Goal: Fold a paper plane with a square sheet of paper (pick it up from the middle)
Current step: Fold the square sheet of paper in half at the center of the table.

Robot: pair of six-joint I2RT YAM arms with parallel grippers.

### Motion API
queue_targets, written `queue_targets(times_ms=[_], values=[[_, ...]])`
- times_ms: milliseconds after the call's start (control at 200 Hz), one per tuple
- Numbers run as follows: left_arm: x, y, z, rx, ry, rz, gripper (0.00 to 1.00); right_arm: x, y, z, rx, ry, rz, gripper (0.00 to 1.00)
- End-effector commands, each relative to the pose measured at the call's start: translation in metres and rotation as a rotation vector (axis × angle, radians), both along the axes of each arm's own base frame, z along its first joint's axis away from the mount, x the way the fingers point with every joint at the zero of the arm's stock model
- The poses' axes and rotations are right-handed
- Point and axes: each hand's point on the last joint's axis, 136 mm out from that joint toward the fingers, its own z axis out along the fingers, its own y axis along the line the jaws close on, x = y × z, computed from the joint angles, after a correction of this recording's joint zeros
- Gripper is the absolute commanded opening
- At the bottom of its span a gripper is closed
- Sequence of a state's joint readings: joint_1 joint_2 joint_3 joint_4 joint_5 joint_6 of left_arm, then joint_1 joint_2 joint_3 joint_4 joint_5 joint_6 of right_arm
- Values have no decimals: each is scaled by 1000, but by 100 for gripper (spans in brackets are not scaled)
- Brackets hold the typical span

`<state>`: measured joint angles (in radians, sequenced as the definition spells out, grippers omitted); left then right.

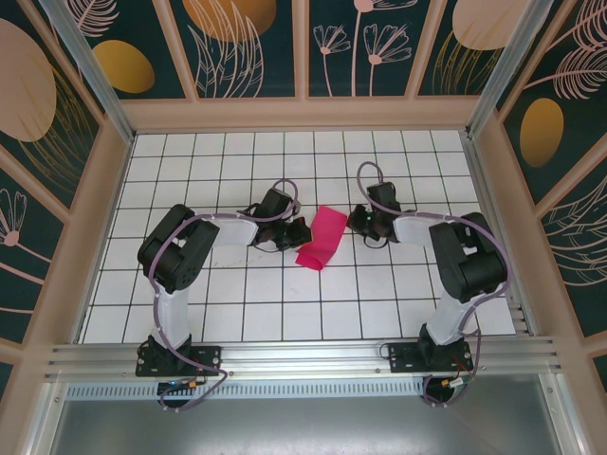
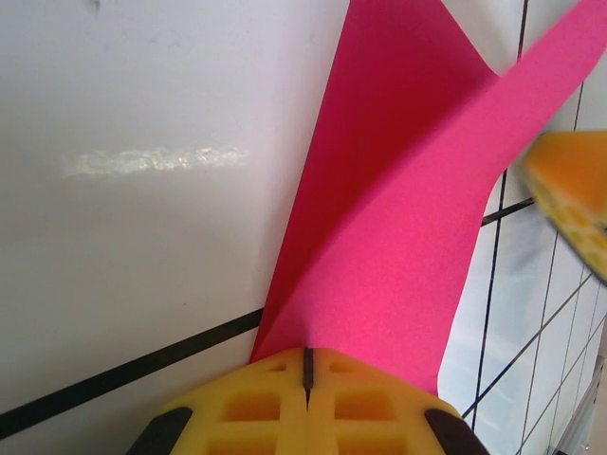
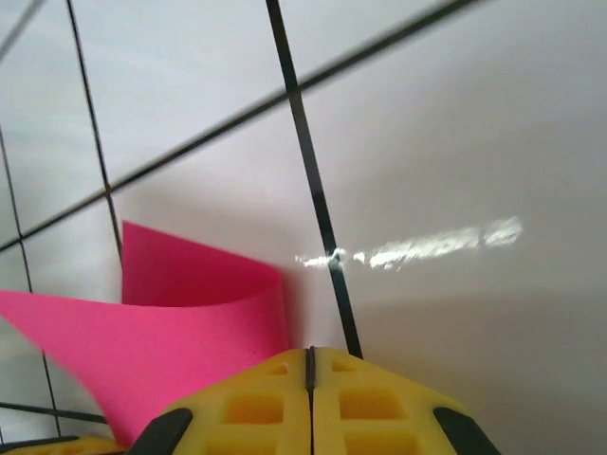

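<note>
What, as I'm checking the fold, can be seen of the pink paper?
The paper is thin, matte magenta, bent over itself in a loose curl, not creased flat. It rests partly on the white grid table. The left tool is shut on one edge; the shut right tool sits at its other side, grip unclear.

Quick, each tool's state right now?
Left tool: closed on the square sheet of paper.
Right tool: closed; whether it grips the paper cannot be told.
</note>
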<state>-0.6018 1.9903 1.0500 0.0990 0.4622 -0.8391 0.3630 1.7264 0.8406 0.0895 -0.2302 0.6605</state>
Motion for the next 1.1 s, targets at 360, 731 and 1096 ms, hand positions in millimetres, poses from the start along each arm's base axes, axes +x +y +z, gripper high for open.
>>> queue_targets(times_ms=[360, 731, 1096], values=[[-34, 78, -84, 355, 161, 99, 0, -4, 57, 0, 88, -12, 136, 7], [-45, 87, -92, 375, 176, 99, 0, 28, -32, -38, -77, 114, -143, 7], [-42, 84, -91, 363, 168, 104, 0, 4, 17, 55, 95, -48, 63, 8]])
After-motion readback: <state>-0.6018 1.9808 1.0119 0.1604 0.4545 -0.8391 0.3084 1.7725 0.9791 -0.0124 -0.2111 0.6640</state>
